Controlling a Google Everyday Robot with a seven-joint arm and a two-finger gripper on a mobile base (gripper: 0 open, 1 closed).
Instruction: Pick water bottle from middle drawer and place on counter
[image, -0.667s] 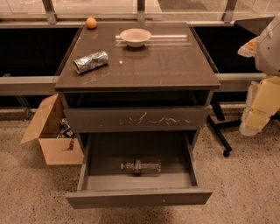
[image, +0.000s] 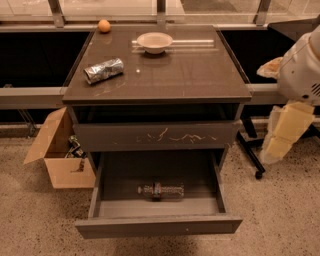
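Plainly, the task has barely begun. The dark-brown worktop (image: 200, 75) of the cabinet is the largest thing in view. Below it, under a drawer front with pale scratches (image: 150, 137), the middle drawer (image: 160, 226) stands pulled well out, so the opening step looks done. An open cardboard box (image: 62, 170) sits on the floor to the cabinet's left.

The gripper (image: 281, 140) hangs at the right edge of the view, beside the cabinet and well apart from the drawer's inside. It is released, and it carries nothing.

On the worktop are a pale bowl (image: 154, 41), a crumpled foil packet (image: 103, 70) and a small orange ball (image: 104, 26). The water bottle (image: 161, 190) lies on its side on the drawer floor, near the middle. As I judge it, the reach, the grasp, the lift and the placing all remain.
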